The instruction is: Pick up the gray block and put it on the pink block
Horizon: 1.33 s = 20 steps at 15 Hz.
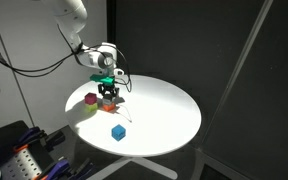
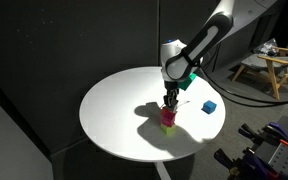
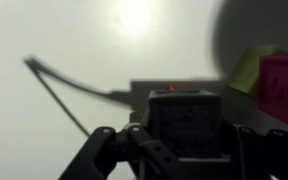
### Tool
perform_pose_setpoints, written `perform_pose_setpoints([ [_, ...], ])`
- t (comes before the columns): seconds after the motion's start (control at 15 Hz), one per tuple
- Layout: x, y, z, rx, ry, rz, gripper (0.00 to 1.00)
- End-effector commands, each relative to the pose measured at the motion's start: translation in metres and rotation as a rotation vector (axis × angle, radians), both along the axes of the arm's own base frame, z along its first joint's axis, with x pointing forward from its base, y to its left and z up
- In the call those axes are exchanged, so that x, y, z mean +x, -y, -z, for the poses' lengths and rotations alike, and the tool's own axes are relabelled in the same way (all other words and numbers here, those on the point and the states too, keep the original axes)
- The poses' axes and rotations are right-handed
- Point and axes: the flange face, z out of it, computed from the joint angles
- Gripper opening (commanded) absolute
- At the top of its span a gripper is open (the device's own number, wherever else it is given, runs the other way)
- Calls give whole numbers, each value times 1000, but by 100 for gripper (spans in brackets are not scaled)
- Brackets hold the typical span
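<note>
Claw (image 1: 108,94) clamped on gray block (image 3: 184,118) | pink block (image 3: 282,88) just beside | table (image 1: 174,115) rim well apart

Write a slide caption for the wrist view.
Wrist view: gray block sits inside the tool, pink block at the right edge, white table beyond.

Round white table (image 1: 174,110), single top surface. Resting directly on it: a yellow-green object (image 3: 246,70), with the pink block on top of it; the blue cube (image 1: 118,132), well apart from the pink block. The gray block (image 3: 184,120) is held in the claw near the pink block, clear of the tabletop.
</note>
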Motion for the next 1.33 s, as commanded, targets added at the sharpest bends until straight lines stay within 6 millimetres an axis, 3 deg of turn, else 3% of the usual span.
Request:
perform_pose_setpoints([
  [0.0,10,-1,-19,-18,0,-7,28],
  [0.4,16,-9,-58,-26,14,-3,25],
  [0.73,6,-21,-86,-34,-3,-10,25],
  [1.27,-23,-40,-98,-53,-129,-45,25],
])
